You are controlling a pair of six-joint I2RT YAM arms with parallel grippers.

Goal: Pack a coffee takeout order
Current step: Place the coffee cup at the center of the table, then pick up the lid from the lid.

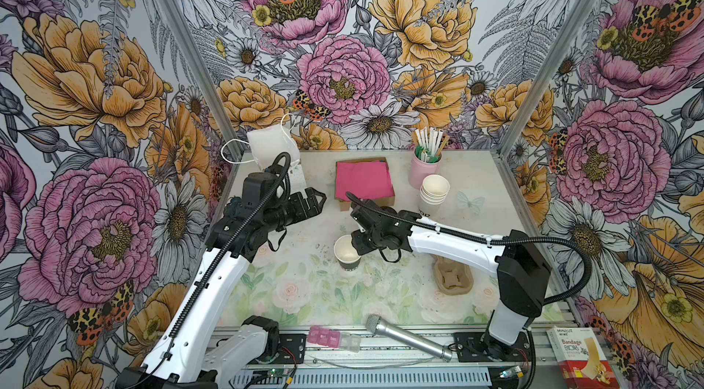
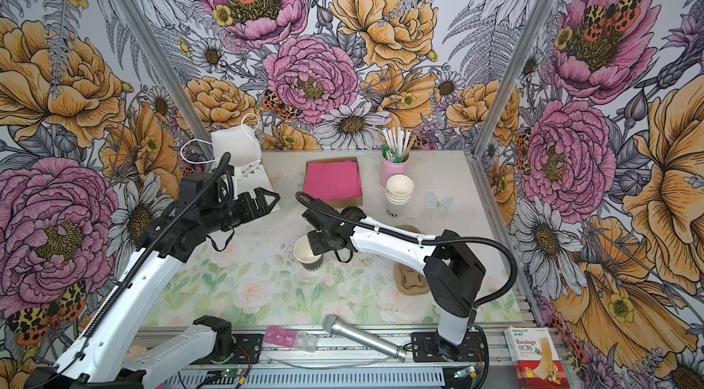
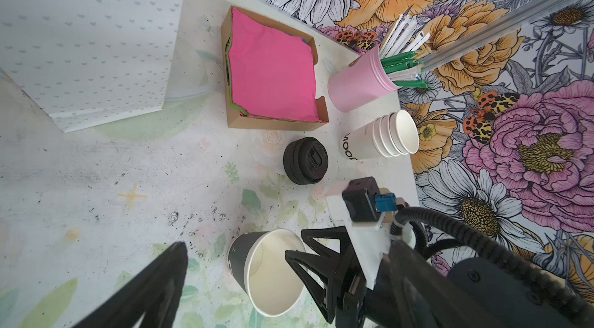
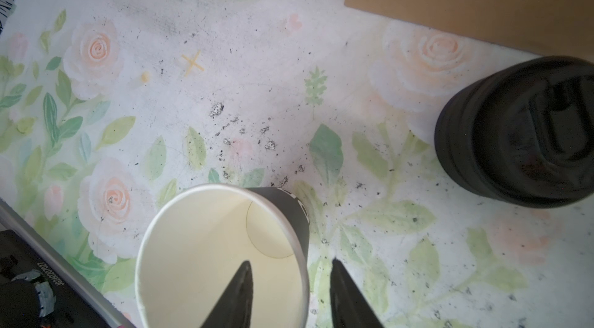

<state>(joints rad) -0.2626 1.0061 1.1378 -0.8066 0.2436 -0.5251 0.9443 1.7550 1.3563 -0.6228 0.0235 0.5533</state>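
Floral tabletop (image 1: 304, 292), paper cup (image 1: 346, 252), flowered walls (image 1: 95, 82)

Table (image 1: 304, 292) carries lids (image 3: 305, 161) (black), cup stack (image 1: 434, 193), napkin box (image 3: 276, 124), carrier (image 1: 453, 276).

Cup (image 1: 344, 250) is dark outside, cream inside; napkin (image 1: 364, 179) hot pink, lid (image 3: 305, 160) black, bench (image 1: 304, 284) faded rose print.

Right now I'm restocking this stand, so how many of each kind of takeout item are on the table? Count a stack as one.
Cups, loose cup and cup stack: 2
Black lid stack: 1
Napkin tray: 1
Stirrer holder: 1
Pulp carrier: 1
Paper bag: 1
Total: 7
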